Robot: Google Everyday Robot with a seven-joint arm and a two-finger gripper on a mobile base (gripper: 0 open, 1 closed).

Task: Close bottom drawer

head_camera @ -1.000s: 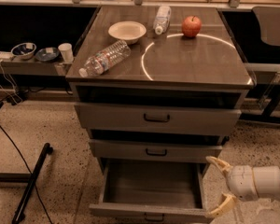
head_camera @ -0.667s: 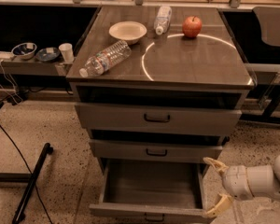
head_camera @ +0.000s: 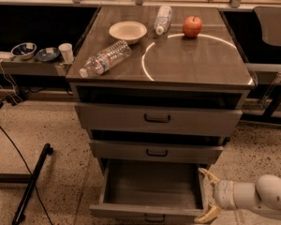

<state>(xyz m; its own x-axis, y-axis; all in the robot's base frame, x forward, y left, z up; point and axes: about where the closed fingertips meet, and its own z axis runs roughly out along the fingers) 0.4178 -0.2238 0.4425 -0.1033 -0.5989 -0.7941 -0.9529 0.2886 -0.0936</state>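
The bottom drawer (head_camera: 150, 211), the narrowest of three grey wood-look drawers, with a low front panel and a small black centre pull, stands pulled well out toward the near side. Its bare inside is open to view and its front sits far forward of the two drawers above.

Just beside its right wall, near the front corner, is the claw (head_camera: 201, 194), on a white rounded arm (head_camera: 264, 196) that enters from the right. Its two yellowish fingers are spread wide, one above the other, and hold nothing. Whether they touch the drawer cannot be told.

Over the last second the claw has edged a little to the left, closer to the drawer's right side. The drawer itself has not shifted, so the closing is not yet begun. This looks like the approach, and a push on the front panel toward the far side is probably what remains.

Above it, the mid-width grey drawer (head_camera: 156, 151) and the widest grey drawer (head_camera: 157, 118) look shut.

The brown worktop (head_camera: 192, 64) carries a clear plastic bottle (head_camera: 105, 58) on its side, a white bowl (head_camera: 127, 31) and a red apple (head_camera: 192, 26).
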